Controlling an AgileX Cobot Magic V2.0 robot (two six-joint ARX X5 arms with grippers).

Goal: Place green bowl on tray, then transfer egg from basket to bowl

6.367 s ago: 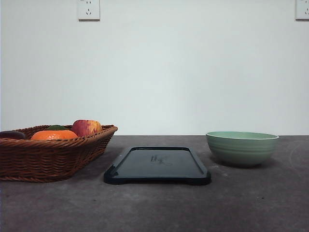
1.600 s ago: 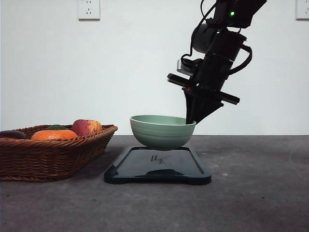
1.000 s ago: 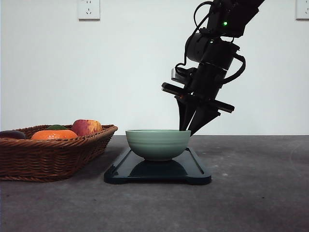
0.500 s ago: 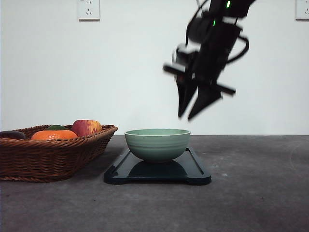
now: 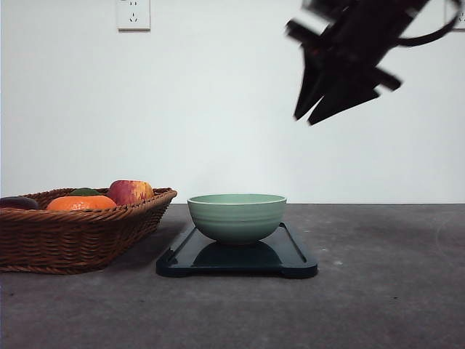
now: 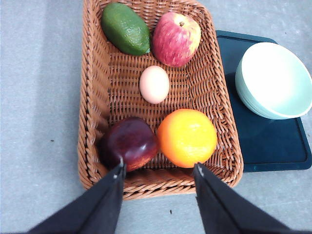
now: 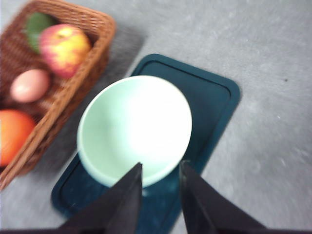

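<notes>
One egg [image 6: 154, 84] lies mid-basket [image 6: 95, 97], among fruit. We judge it light, smooth and fragile, so we'd pinch its middle gently. Our left claw [image 6: 158, 169] hangs spread above it; our right claw [image 7: 160, 171] is parted, empty, up and to the right of the green bowl [image 5: 237, 216] on the tray [image 5: 294, 258].

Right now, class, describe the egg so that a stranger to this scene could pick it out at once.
Find the brown wicker basket left of the dark tray. Near its middle lies the egg, between the red-yellow apple and the orange fruit. It is the smallest item there, pale pinkish-tan, smooth and oval.
</notes>
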